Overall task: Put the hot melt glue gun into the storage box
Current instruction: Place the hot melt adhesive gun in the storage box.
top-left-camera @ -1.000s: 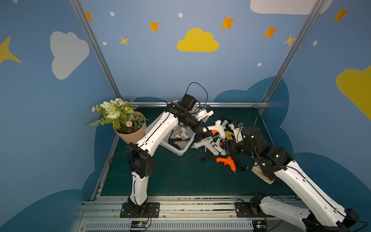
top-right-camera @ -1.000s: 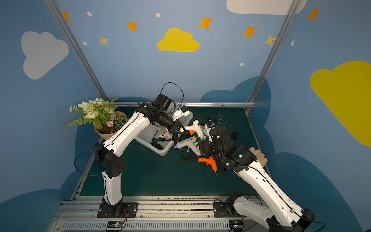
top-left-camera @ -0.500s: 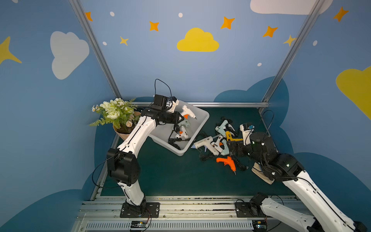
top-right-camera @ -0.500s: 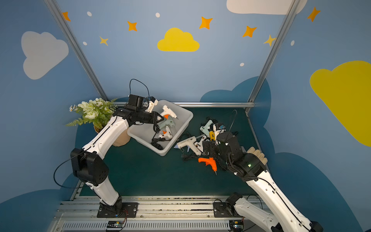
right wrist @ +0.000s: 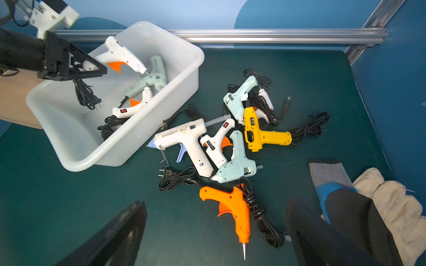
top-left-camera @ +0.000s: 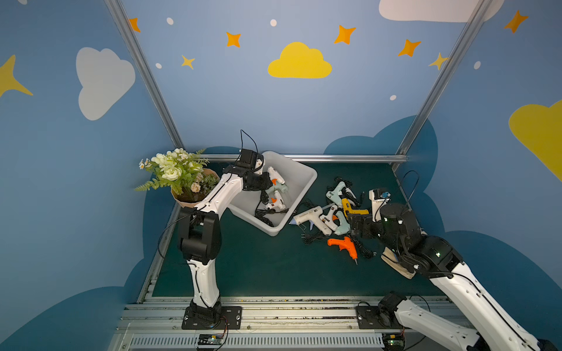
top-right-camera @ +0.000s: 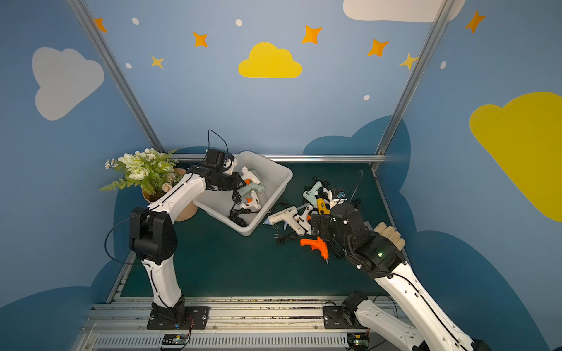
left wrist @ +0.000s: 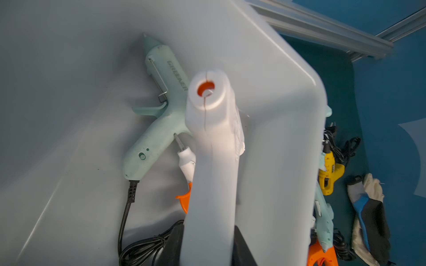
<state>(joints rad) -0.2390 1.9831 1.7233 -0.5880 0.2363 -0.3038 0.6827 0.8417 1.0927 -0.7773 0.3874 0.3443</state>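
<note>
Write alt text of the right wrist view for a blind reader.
The left gripper, shut on a white plastic glue gun with an orange trigger, holds it over the shallow white plastic storage box, which holds two more glue guns. Beside it, corded glue guns lie piled on the dark green mat, under the right gripper's open fingers.

Left claw [top-right-camera: 241, 182] is clamped on the white glue gun [top-right-camera: 250, 175], held over the storage box [top-right-camera: 275, 171] near its 10 o'clock corner. A mint gun [top-right-camera: 256, 190] and a small white gun [top-right-camera: 251, 204] lie in the box. Flower pot [top-right-camera: 186, 212] sits at the box's 9 o'clock. Gun pile [top-right-camera: 284, 216] is on the counter [top-right-camera: 231, 267] at the box's 3 o'clock. Right claw [top-right-camera: 316, 226] is above the pile, jaws open. Orange gun [top-right-camera: 314, 244] is at the pile's 6 o'clock.
</note>
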